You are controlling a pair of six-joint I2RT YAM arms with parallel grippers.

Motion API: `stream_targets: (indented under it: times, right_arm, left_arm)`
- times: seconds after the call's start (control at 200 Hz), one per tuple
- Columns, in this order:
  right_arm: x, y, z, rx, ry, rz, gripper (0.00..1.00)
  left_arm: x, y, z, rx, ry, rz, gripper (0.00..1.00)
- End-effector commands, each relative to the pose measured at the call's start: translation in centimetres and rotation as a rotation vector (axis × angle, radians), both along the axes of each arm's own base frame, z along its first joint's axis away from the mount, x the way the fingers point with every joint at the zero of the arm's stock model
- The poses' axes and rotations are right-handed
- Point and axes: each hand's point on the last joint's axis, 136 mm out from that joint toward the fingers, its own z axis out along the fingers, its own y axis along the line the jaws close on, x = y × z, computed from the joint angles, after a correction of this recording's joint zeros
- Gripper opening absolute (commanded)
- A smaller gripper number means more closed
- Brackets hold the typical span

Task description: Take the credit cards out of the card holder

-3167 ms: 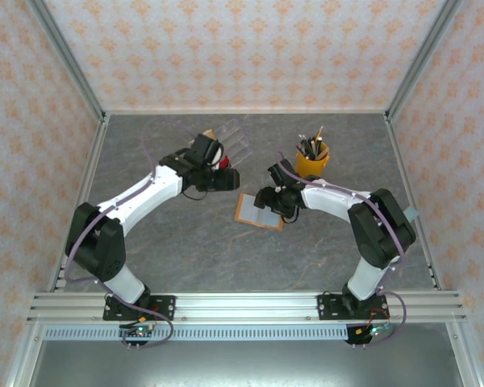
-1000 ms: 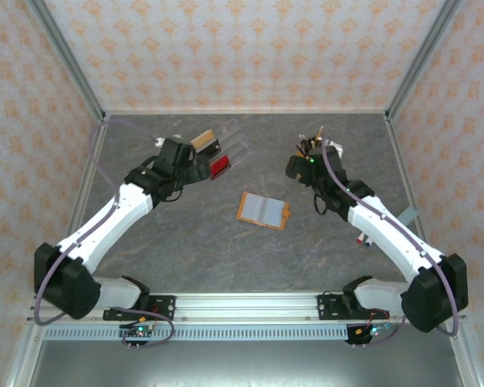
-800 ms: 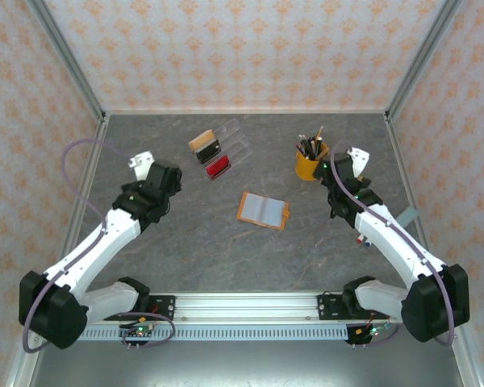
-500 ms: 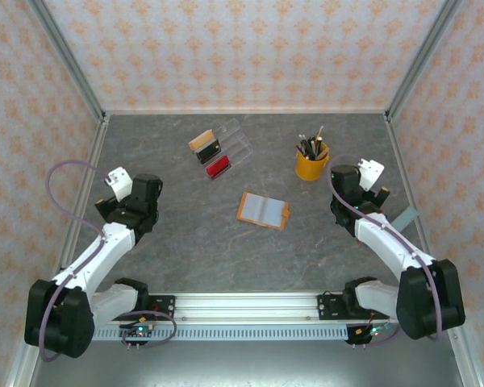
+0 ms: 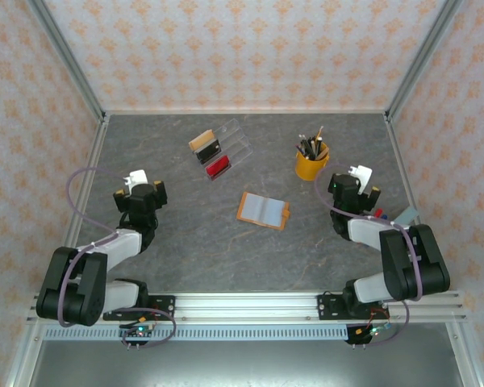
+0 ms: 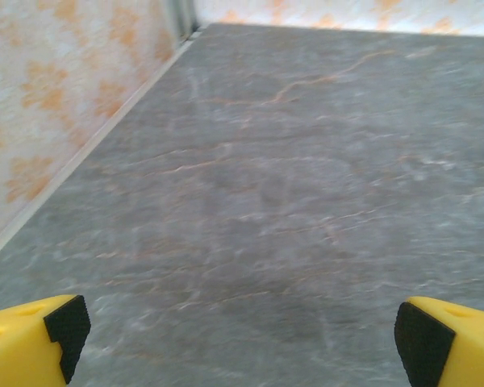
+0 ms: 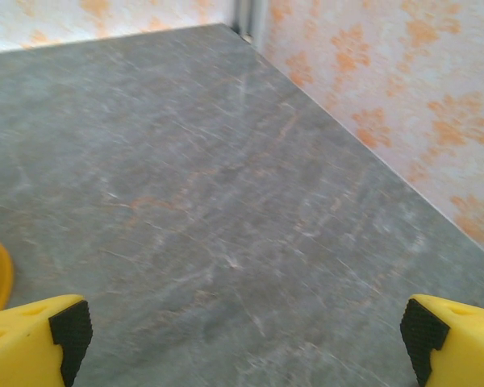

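Near the centre of the top view, the card holder (image 5: pixel 263 210) lies open and flat on the grey marbled table (image 5: pixel 194 242). It is grey inside with an orange rim and sits slightly askew. Whether its pockets hold anything is too small to tell. Up and to the left, well apart from it, three cards (image 5: pixel 210 153), tan, black and red, sit in a row in a clear stand (image 5: pixel 240 139); any print on them is too small to read. To the upper right stands a yellow cup (image 5: pixel 311 164) of pens, cut off at the left edge of the right wrist view. The left gripper (image 6: pixel 242 339) is spread wide over bare table with nothing between its yellow fingers, which the frame's bottom corners crop. The right gripper (image 7: pixel 242 339) is equally wide and empty.
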Motion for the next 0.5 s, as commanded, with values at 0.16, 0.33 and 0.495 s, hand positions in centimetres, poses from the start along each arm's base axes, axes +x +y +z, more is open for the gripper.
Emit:
stream_targets:
  times: [0.16, 0.33, 0.495]
  right_arm:
    - [1.5, 2.2, 0.1, 0.033, -0.097, 0.175, 1.00]
    - [1.6, 2.0, -0.8, 0.049, -0.089, 0.176, 1.00]
    - [1.9, 1.9, -1.1, 0.052, -0.080, 0.171, 1.00]
  left_arm:
    - [2.0, -1.9, 1.4, -0.003, -0.135, -0.136, 1.00]
    - [3.1, -2.0, 0.3, -0.002, -0.096, -0.134, 1.00]
    - [4.0, -1.6, -0.8, 0.005, -0.049, -0.111, 1.00]
